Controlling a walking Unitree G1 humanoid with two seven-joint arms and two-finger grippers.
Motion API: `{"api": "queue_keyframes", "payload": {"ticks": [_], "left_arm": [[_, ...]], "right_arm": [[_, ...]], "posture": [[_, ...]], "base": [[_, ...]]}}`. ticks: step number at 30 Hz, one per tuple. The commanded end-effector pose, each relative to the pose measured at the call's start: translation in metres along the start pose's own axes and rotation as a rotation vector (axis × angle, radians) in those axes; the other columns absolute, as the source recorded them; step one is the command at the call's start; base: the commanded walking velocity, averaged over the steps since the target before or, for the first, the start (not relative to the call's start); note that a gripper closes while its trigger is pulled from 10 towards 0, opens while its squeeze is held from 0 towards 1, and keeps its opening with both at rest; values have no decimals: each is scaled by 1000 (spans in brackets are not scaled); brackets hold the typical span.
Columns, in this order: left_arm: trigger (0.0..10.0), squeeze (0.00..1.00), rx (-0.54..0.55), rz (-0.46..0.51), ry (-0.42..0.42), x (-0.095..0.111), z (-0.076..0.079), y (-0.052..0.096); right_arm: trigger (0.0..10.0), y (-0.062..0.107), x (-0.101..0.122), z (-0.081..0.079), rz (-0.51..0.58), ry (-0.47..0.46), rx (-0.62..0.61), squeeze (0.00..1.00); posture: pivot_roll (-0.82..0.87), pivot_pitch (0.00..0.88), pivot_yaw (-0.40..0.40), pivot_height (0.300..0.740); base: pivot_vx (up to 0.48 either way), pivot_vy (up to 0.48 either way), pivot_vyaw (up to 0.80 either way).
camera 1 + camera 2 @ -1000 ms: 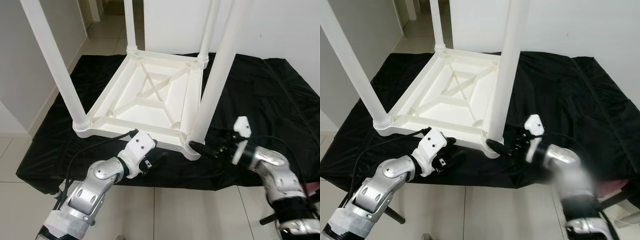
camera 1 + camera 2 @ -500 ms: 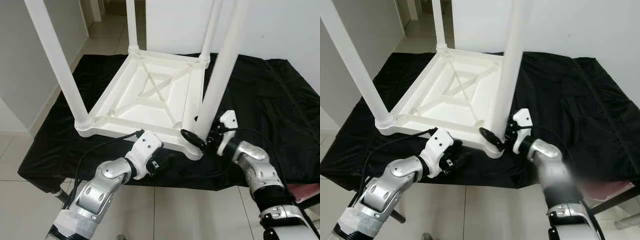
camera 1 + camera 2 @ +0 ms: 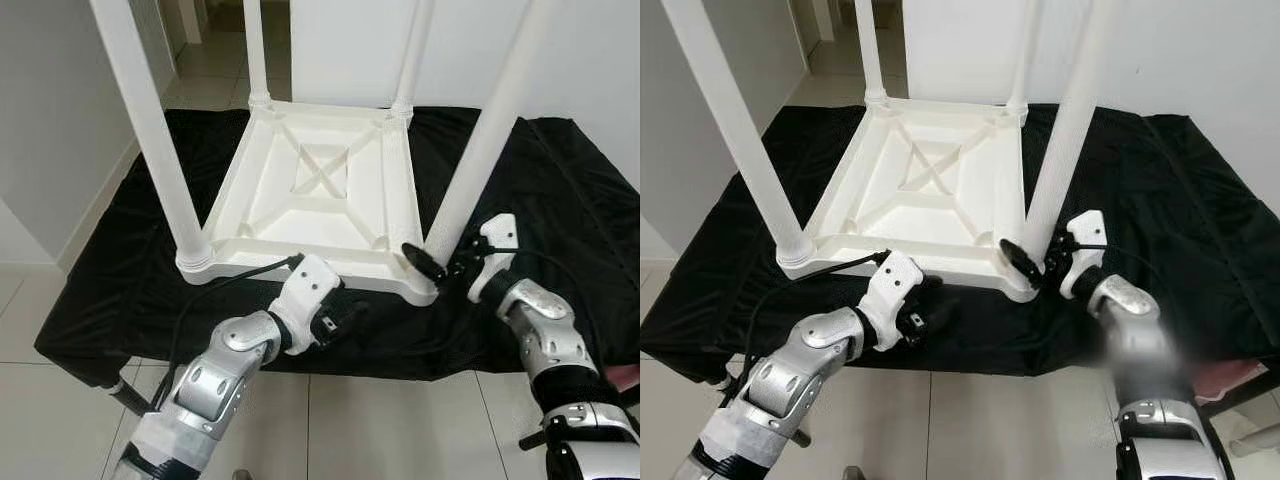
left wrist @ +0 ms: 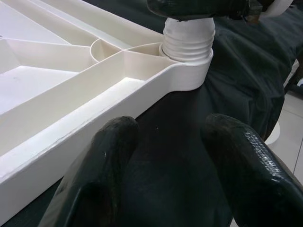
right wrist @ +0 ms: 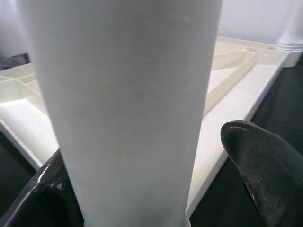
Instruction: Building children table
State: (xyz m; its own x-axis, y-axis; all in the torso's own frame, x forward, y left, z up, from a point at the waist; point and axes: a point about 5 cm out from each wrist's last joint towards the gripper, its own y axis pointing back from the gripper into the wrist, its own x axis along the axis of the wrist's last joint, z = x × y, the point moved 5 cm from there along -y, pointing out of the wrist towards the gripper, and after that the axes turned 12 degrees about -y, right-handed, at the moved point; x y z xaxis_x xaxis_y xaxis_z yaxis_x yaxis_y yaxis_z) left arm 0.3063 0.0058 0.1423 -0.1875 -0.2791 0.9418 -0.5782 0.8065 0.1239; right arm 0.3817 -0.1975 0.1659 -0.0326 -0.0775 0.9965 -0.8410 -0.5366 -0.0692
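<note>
A white children's table (image 3: 320, 190) lies upside down on a black cloth (image 3: 560, 190), its legs pointing up. My right gripper (image 3: 432, 262) is open around the near right leg (image 3: 480, 150) just above its threaded base; the leg (image 5: 128, 94) stands between the two black fingers (image 5: 265, 170). My left gripper (image 3: 345, 318) is open and low over the cloth, just in front of the table's near rim. Past its fingers (image 4: 109, 161), that rim (image 4: 94, 113) and the leg's socket (image 4: 188, 45) are in sight.
The near left leg (image 3: 150, 130) rises steeply close to my left arm. The cloth's front edge drops to a tiled floor (image 3: 400, 420). A white wall (image 3: 50, 120) stands at the left. Something pink (image 3: 628, 375) lies at the far right edge.
The table has swung round on the cloth, its near right corner moving right with my right gripper around the leg. My left gripper followed to the right along the front rim.
</note>
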Motion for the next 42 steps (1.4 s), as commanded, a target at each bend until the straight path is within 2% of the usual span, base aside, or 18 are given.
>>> {"api": "queue_keyframes", "payload": {"ticks": [1,2,4,5,11,19,20,21,23,24,34,35,36,42], "left_arm": [[10000,0,44,-31,-5,-5,-3,-1],[10000,0,44,-31,-5,-5,-3,-1],[10000,0,80,-26,43,-2,-5,0],[10000,0,80,-26,43,-2,-5,0],[10000,0,73,-32,78,-1,0,-1],[10000,0,55,-19,69,2,3,0],[10000,0,53,-8,57,5,3,0],[10000,0,64,9,51,9,1,-1],[10000,0,64,9,51,9,1,-1],[10000,0,78,19,50,11,-1,-2],[10000,0,124,60,67,24,-9,-5],[10000,0,126,64,67,25,-8,-5],[10000,0,126,57,69,23,-8,-6],[10000,0,123,46,68,20,-6,-6]], "right_arm": [[10000,5,6,12,17,12,-49,0],[10000,5,6,12,17,12,-49,0],[10000,14,8,28,25,26,-124,0],[10000,14,8,28,25,26,-124,0],[10000,12,3,16,25,32,-88,0],[10000,7,2,10,23,32,-61,0],[4235,6,0,8,16,33,-51,0],[314,5,0,8,10,38,-44,0],[314,5,0,8,10,38,-44,0],[0,4,-1,8,8,39,-42,0],[0,2,1,8,13,37,-42,0],[2588,2,2,8,22,28,-53,0],[10000,1,4,8,35,6,-61,0],[10000,-1,7,5,66,-32,-90,0]], "posture": [[-55,54,5,740],[-55,54,5,740],[-46,51,5,740],[-46,51,5,740],[-40,48,10,740],[-38,47,12,740],[-38,47,12,740],[-38,43,12,740],[-38,43,12,740],[-38,42,11,740],[-38,42,-2,740],[-38,42,-2,740],[-37,41,-2,740],[-39,45,-7,740]], "base": [[0,0,0],[0,0,0],[0,0,0],[0,0,0],[0,0,0],[0,0,0],[0,0,0],[0,0,0],[0,0,0],[0,0,0],[0,0,0],[0,0,0],[0,0,0],[0,0,0]]}}
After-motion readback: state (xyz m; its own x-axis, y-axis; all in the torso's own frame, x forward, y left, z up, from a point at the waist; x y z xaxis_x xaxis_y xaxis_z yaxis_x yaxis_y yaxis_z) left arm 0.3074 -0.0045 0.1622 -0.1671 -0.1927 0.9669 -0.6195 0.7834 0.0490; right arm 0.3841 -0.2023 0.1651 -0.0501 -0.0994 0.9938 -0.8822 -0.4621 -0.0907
